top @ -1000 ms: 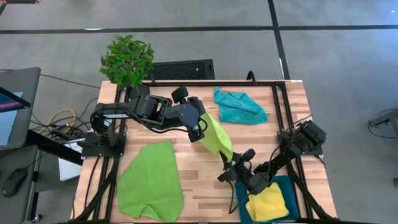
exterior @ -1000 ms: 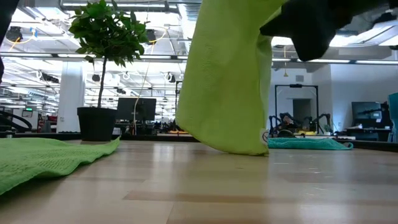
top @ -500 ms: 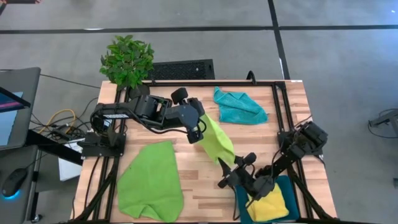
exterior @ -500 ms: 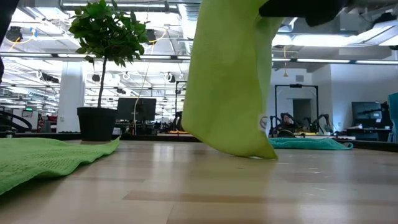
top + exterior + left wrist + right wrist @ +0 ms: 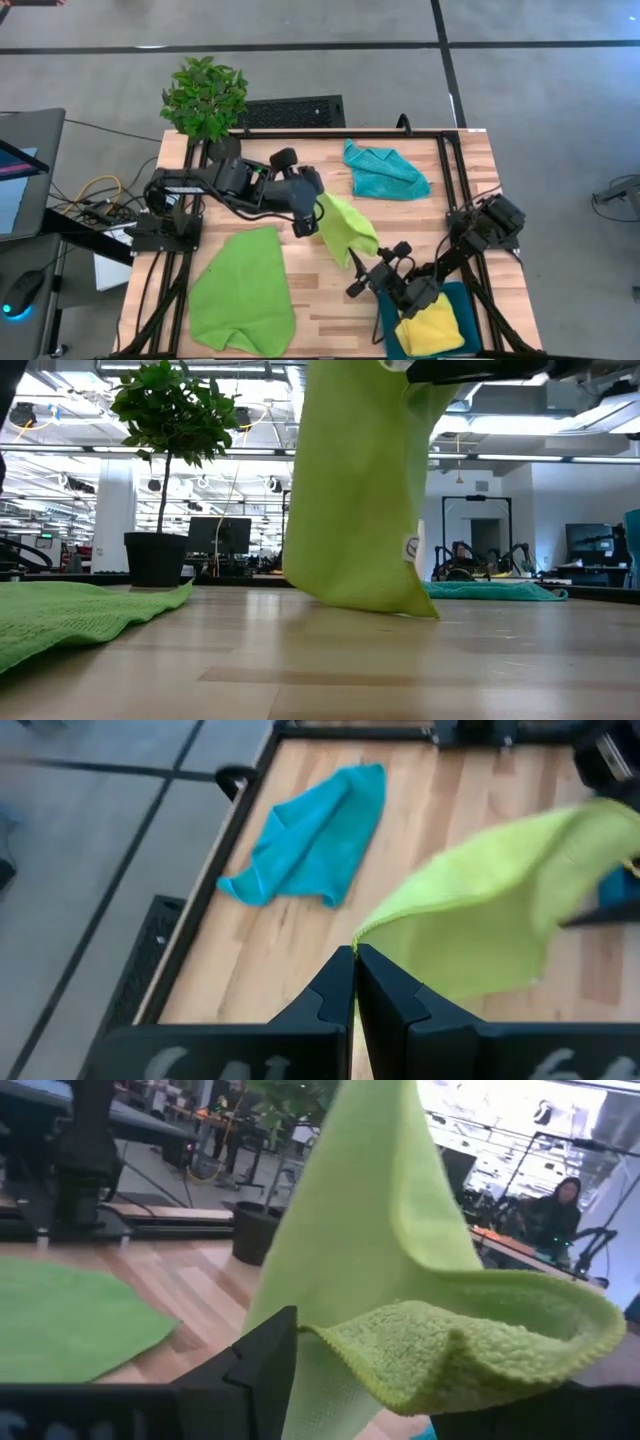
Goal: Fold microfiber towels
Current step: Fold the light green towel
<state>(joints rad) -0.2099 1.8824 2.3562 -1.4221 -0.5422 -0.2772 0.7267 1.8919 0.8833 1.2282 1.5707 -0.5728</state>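
Pulled leftward, the lime towel (image 5: 346,228) hangs lengthwise from the clamped left gripper (image 5: 318,205), right gripper (image 5: 362,275) wide.

The tabletop (image 5: 310,300) is light wood planking set in a black frame. A lime green towel (image 5: 243,293) lies spread flat on its near left part. A turquoise towel (image 5: 383,172) lies crumpled near the far edge, right of centre. At the near right corner a yellow towel (image 5: 430,331) rests on a dark teal cloth (image 5: 466,298). A potted plant (image 5: 205,97) stands at the far left corner.
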